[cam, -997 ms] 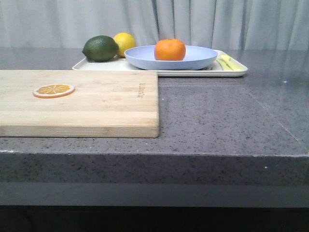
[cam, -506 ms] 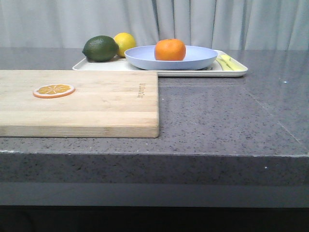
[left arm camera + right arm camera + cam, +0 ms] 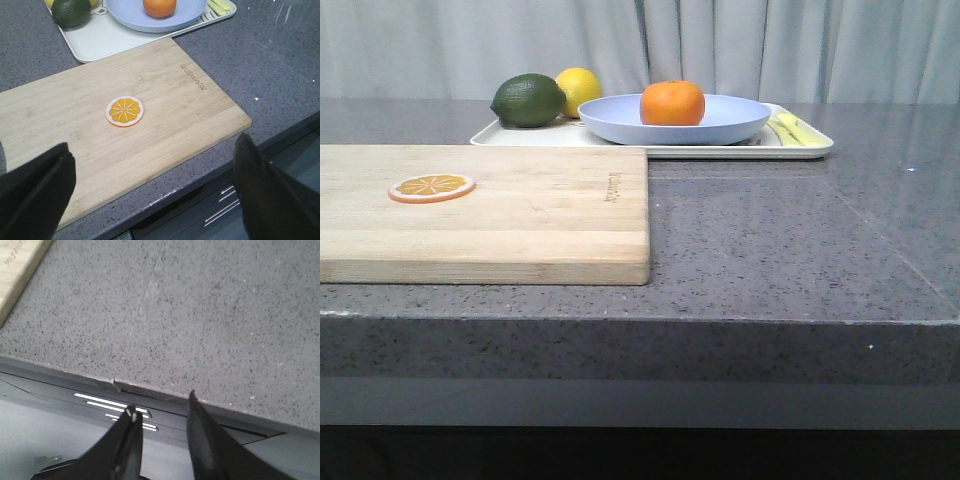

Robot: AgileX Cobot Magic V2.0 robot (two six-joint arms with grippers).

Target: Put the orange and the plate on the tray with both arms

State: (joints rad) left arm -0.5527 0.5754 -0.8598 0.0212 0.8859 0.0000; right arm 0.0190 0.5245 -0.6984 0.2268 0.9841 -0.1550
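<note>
The orange (image 3: pixel 672 103) (image 3: pixel 159 7) rests in the lavender-blue plate (image 3: pixel 730 120) (image 3: pixel 125 12), and the plate sits on the cream-white tray (image 3: pixel 510 137) (image 3: pixel 95 40) at the back of the counter. Neither arm shows in the front view. My left gripper (image 3: pixel 155 150) hangs open above the counter's front edge, over the near side of the cutting board, nothing between its fingers. My right gripper (image 3: pixel 161 407) is open and empty too, its fingertips just off the counter's front edge.
A wooden cutting board (image 3: pixel 520 215) (image 3: pixel 165 110) lies front left with a thin orange slice (image 3: pixel 431 187) (image 3: pixel 124 111) on it. A dark green avocado (image 3: pixel 528 100) (image 3: pixel 71 12), a yellow lemon (image 3: pixel 580 88) and pale yellow-green sticks (image 3: pixel 790 130) share the tray. Bare grey counter (image 3: pixel 770 240) lies to the right.
</note>
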